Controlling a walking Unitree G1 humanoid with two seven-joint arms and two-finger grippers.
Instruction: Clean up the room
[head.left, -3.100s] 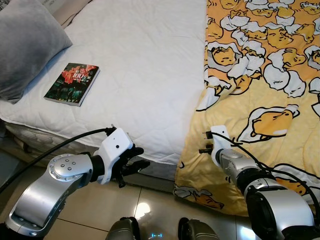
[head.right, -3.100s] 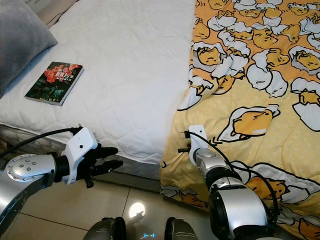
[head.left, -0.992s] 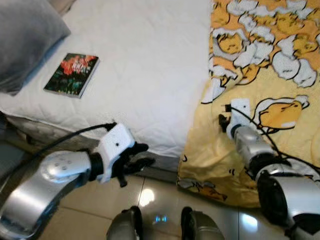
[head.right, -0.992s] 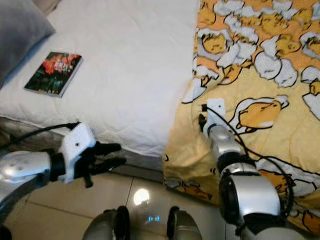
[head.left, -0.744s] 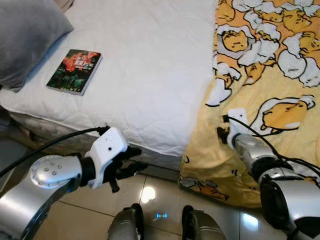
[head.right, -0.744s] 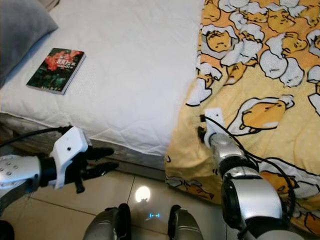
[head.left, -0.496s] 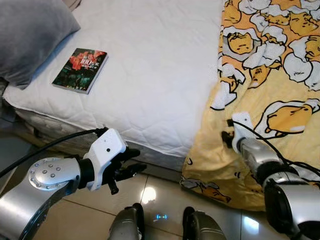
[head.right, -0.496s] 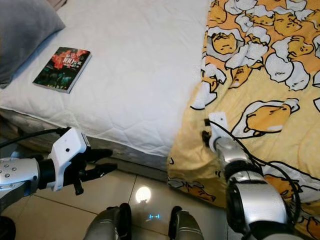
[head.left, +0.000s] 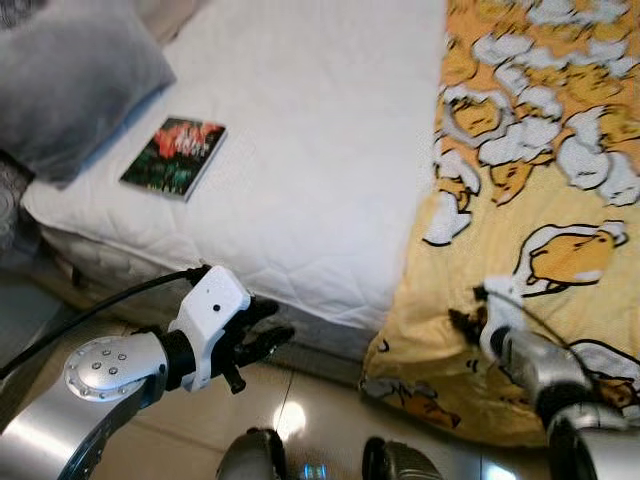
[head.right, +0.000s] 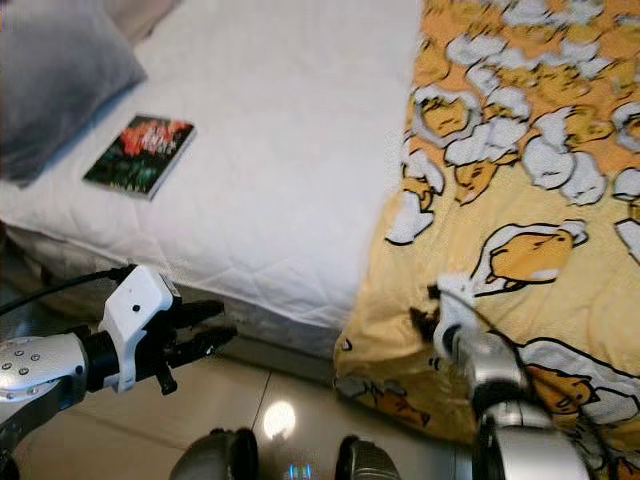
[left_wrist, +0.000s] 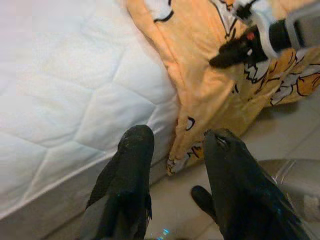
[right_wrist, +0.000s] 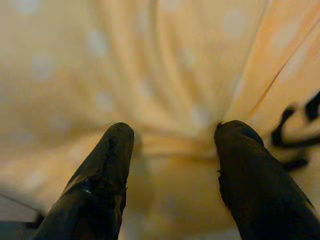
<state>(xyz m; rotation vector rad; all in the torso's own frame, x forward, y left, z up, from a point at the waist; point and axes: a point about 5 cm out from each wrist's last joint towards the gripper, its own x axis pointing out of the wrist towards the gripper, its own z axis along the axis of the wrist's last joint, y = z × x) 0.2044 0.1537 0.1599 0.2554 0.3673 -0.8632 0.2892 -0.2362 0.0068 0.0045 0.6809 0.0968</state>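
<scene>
A yellow blanket (head.left: 540, 150) printed with egg cartoons covers the bed's right side and hangs over the near edge to the floor. My right gripper (right_wrist: 172, 137) is open against this hanging part, with a fold of the fabric (right_wrist: 175, 90) lying between its fingers. My right arm (head.left: 530, 355) reaches in from the lower right. A dark book (head.left: 174, 156) with a red cover picture lies on the white mattress (head.left: 320, 130), beside a grey pillow (head.left: 80, 85). My left gripper (head.left: 275, 320) is open and holds nothing, low in front of the mattress edge, over the floor.
Beige glossy floor tiles (head.left: 300, 410) run along the bed's near side, with my feet (head.left: 250, 462) at the bottom. The mattress side (left_wrist: 75, 165) is close ahead of the left fingers (left_wrist: 131, 165).
The camera has moved, so the whole picture has shifted and blurred a little. My right gripper sits slightly lower on the hanging blanket. The left gripper stays open at the mattress edge.
</scene>
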